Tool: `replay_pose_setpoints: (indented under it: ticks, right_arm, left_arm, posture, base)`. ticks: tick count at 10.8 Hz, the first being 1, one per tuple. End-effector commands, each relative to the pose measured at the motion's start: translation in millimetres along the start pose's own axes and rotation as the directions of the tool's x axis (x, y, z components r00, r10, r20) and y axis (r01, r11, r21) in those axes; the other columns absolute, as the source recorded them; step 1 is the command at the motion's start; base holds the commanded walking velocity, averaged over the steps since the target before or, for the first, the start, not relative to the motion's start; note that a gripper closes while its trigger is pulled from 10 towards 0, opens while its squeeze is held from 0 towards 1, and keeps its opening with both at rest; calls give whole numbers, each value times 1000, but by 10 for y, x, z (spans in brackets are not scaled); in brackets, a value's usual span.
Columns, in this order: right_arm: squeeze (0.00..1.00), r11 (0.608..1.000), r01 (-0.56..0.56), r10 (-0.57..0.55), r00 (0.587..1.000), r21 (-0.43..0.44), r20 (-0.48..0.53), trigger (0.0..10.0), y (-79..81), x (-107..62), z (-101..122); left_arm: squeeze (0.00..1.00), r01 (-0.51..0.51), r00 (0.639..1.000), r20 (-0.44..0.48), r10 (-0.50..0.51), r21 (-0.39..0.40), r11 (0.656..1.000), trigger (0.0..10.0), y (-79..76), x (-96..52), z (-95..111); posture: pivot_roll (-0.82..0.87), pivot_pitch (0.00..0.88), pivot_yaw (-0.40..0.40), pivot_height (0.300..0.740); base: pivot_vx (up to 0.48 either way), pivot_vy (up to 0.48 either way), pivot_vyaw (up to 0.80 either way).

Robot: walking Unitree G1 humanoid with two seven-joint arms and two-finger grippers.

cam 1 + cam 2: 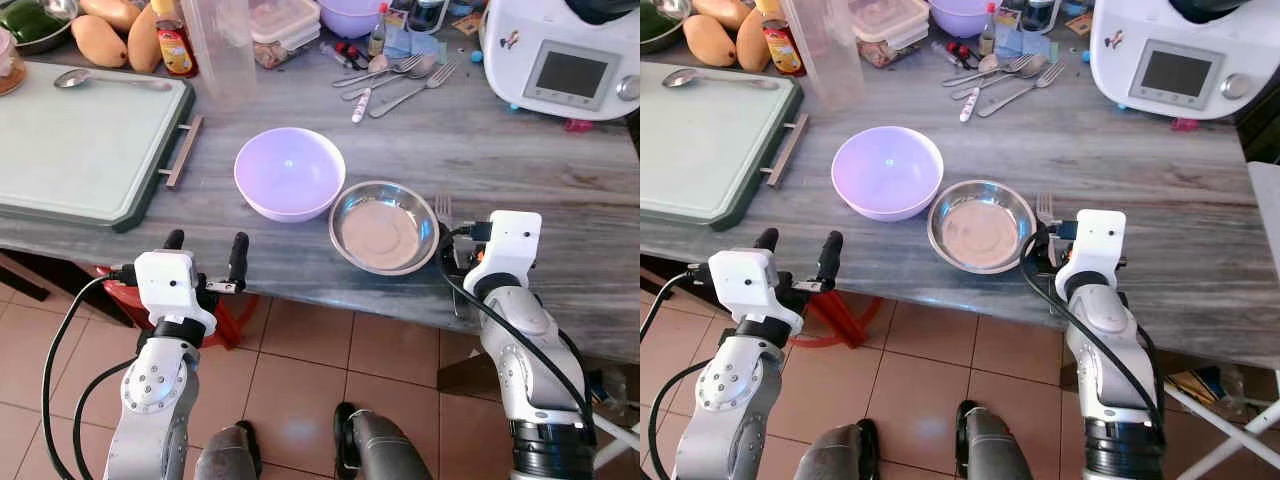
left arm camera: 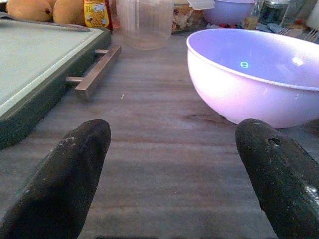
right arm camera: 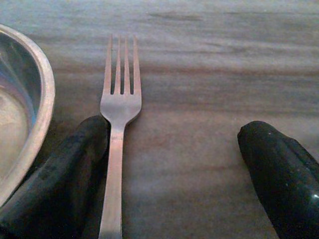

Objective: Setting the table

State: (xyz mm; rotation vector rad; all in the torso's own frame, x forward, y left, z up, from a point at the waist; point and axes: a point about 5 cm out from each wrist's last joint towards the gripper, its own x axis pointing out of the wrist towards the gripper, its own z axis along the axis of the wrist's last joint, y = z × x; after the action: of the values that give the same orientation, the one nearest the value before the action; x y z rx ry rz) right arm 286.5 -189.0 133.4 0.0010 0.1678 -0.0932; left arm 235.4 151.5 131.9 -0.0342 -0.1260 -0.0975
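Note:
A lilac plastic bowl (image 1: pixel 289 172) and a steel bowl (image 1: pixel 384 227) stand side by side near the front edge of the grey wooden table (image 1: pixel 520 170). Just right of the steel bowl a fork (image 3: pixel 117 129) lies flat, tines pointing away from me. My right gripper (image 3: pixel 184 149) is open and low over the table, with the fork's handle between its fingers, close against one black finger (image 3: pixel 65 169). My left gripper (image 1: pixel 207 245) is open at the table's front edge, pointing at the gap between the cutting board and the lilac bowl (image 2: pixel 259 74) and holding nothing.
A green-rimmed cutting board (image 1: pixel 80 140) with a spoon on it fills the left. Spare cutlery (image 1: pixel 395 80), a clear jug (image 1: pixel 220 50), mangoes and a sauce bottle stand at the back. A white kitchen appliance (image 1: pixel 560 55) sits at the back right. A red stool (image 1: pixel 225 315) stands under the table.

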Motion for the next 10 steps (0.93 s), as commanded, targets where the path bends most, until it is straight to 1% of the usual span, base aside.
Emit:
replay_pose_setpoints:
  ticks: [1, 4, 7, 9, 10]
  right_arm:
    - [0, 1000, 0, 0, 1000, -8, -5, 10000, -18, -43, -15]
    - [0, 1000, 13, -13, 1000, -6, 4, 10000, -49, -96, -14]
    - [0, 999, 33, -32, 998, -19, 60, 10000, -86, -138, 64]
    - [0, 1000, 22, -21, 994, -8, 104, 10000, -74, -133, 125]
    - [0, 1000, 22, -20, 993, -19, 115, 10000, -72, -139, 141]
  left_arm:
    - [0, 11, 1000, -21, -11, -4, 1000, 10000, -13, -28, -35]
    - [0, 11, 1000, -22, -12, -5, 1000, 10000, -18, -29, -38]
    - [0, 16, 1000, -23, -16, -8, 1000, 10000, -25, -29, -44]
    - [0, 16, 1000, -22, -16, -10, 1000, 10000, -27, -26, -46]
    - [0, 16, 1000, -22, -17, -10, 1000, 10000, -28, -27, -47]
  posture:
    - [-31, 238, -26, 740]
    - [-34, 240, -28, 740]
    - [-38, 240, -27, 740]
    - [-38, 240, -27, 740]
    - [-38, 240, -27, 740]
  base:
    - [0, 0, 0]
    - [0, 0, 0]
    - [0, 0, 0]
    - [0, 0, 0]
    - [0, 0, 0]
